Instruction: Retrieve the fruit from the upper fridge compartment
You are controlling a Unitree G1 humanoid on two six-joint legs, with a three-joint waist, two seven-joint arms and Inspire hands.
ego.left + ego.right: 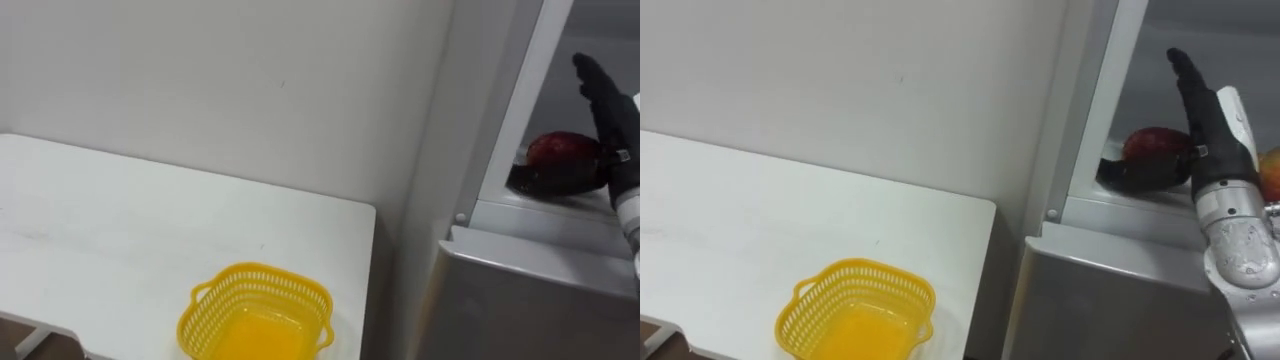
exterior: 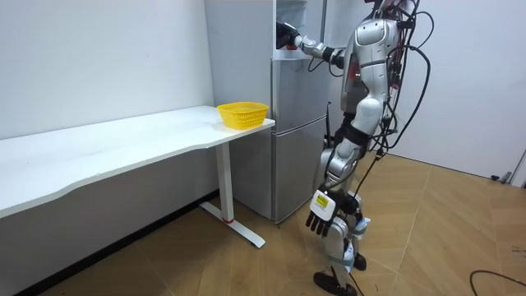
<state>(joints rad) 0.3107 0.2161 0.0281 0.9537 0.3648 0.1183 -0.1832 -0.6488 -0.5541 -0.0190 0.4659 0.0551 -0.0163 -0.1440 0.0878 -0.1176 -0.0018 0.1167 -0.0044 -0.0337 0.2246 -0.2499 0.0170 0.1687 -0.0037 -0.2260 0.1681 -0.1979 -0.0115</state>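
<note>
The upper fridge compartment (image 1: 560, 215) stands open at the right. On its shelf lies a dark red fruit (image 1: 1155, 143) with a dark curved shape just below it; I cannot tell what that shape is. My right hand (image 1: 1205, 110) reaches into the compartment, fingers straight and pointing up, right beside and over the fruit (image 1: 562, 150). An orange-yellow fruit (image 1: 1270, 170) sits past the hand. In the room view I stand upright before the fridge (image 2: 296, 148), right arm raised to it, and my left hand (image 2: 319, 224) hangs relaxed by my leg.
A yellow plastic basket (image 1: 255, 315) sits empty on the white table (image 1: 120, 220), near its end next to the fridge. The closed lower fridge door (image 1: 1120, 300) is below my right arm. A plain wall runs behind the table.
</note>
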